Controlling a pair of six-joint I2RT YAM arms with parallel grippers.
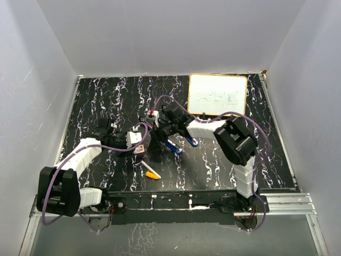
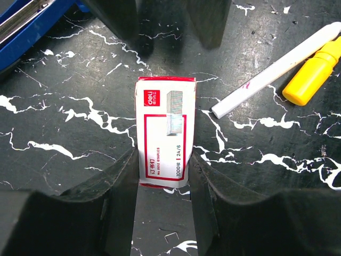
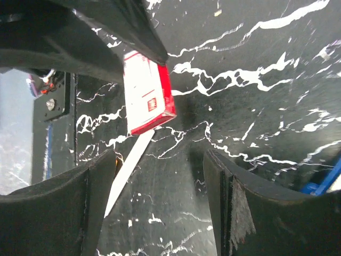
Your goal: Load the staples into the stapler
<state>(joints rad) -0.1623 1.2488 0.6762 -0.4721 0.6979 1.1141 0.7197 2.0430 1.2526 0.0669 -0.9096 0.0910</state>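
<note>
Between pale grey walls, on the black white-veined desk, the left fingers pinch the staple box between them while the right fingers stand wide apart, empty.

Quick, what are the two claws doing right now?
Left claw: closed on the staple box.
Right claw: open, holding nothing.

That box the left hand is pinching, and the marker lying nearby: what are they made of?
The staple box looks like thin cardboard: printed red and white, slightly glossy, creased at its end. The marker is probably smooth plastic: its white barrel shows an even moulded sheen.
</note>
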